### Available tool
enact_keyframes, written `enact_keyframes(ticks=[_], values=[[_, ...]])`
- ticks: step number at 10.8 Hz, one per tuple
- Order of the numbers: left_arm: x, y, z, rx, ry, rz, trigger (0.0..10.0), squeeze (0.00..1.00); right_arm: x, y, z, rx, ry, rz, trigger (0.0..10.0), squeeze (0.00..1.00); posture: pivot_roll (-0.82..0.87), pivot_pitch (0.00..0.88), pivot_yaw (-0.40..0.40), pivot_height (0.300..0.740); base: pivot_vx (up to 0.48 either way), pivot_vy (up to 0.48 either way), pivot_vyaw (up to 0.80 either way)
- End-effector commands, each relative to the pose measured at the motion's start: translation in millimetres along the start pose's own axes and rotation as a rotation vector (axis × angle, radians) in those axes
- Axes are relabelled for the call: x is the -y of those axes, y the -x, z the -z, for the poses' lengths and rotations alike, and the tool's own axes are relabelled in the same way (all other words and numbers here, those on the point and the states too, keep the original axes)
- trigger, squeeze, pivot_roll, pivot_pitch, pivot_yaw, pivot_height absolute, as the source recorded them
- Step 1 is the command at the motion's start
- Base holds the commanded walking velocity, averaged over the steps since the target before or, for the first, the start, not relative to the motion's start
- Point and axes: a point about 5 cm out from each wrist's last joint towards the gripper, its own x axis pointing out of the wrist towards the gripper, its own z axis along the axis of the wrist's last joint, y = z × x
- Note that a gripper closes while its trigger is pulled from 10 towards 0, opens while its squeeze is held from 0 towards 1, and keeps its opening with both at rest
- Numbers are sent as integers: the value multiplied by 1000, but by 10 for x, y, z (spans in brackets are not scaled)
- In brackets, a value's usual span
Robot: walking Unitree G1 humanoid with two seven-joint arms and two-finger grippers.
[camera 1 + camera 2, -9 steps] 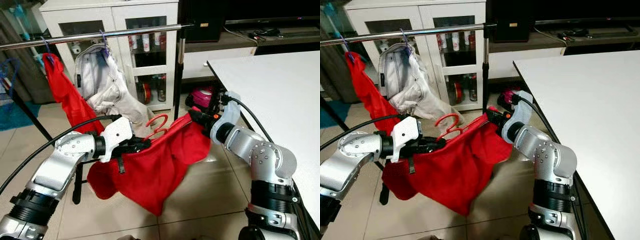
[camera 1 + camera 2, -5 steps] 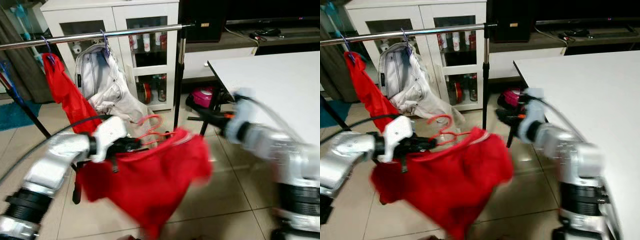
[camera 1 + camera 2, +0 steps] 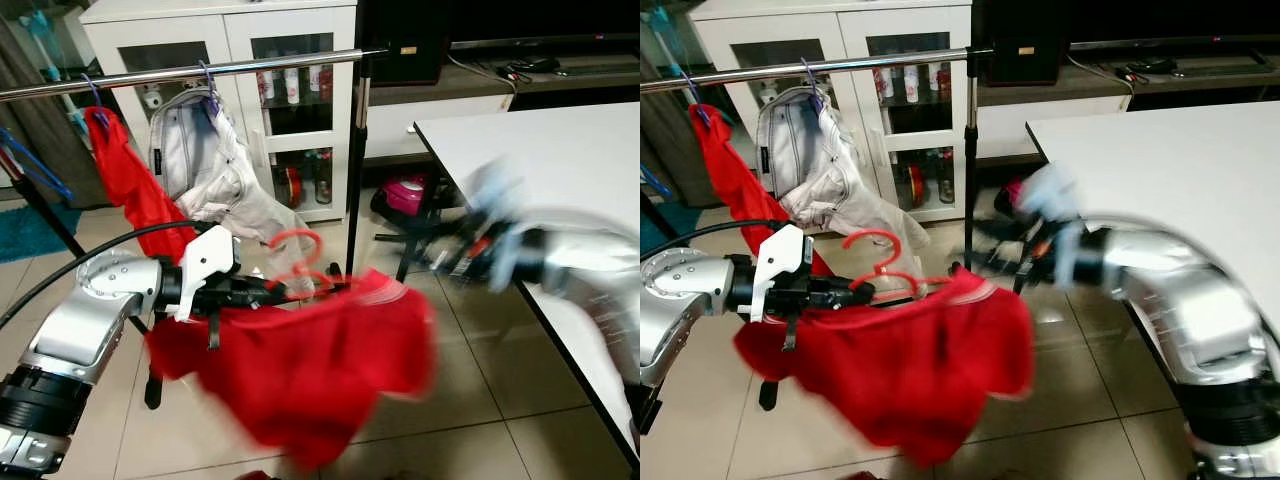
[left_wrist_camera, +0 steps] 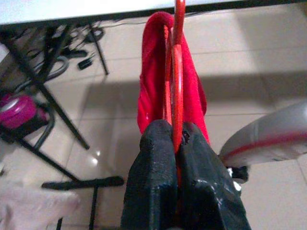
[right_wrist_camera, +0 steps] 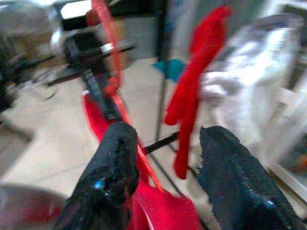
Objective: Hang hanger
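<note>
A red hanger (image 3: 300, 248) carries a red garment (image 3: 300, 365) that droops below it. My left gripper (image 3: 268, 292) is shut on the hanger's wire (image 4: 177, 96), holding it level in front of the clothes rail (image 3: 200, 70), lower than the bar. The hanger's hook points up, below the rail. My right gripper (image 3: 452, 256) is blurred, off to the right of the garment and apart from it. In the right wrist view its fingers (image 5: 115, 158) stand open with nothing between them, and the hanger shows beyond them.
On the rail hang another red garment (image 3: 130, 185) and a white jacket (image 3: 215, 170). Behind it stands a white glass-door cabinet (image 3: 250, 30). A white table (image 3: 560, 170) fills the right side, with a pink object (image 3: 405, 193) on the floor by its leg.
My right gripper has let go of the garment's right end and risen a little, turning. The garment now hangs from the hanger in my left gripper, which has shifted slightly left.
</note>
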Motion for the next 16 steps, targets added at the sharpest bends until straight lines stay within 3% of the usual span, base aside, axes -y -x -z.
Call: enact_keyframes(ticks=[1,2,5,6,16], values=[[-4,-6,-113,26,-41,30,0,0,-20,-45,-26,-11,53,-27,10000,969,-144,0,57,740,0,0,0],[19,-42,-174,37,-57,70,0,0,-86,-206,-17,-9,84,-92,10000,0,-137,0,53,740,0,0,0],[59,-79,-226,48,-59,117,0,0,-290,-455,-10,9,153,-251,10000,0,-134,0,55,740,0,0,0],[65,-78,-235,47,-61,124,0,0,-282,-510,33,-14,161,-247,0,0,-133,0,53,740,0,0,0],[29,-30,-235,43,-52,90,0,0,-317,-525,118,-46,122,-297,0,0,-139,0,41,740,0,0,0]])
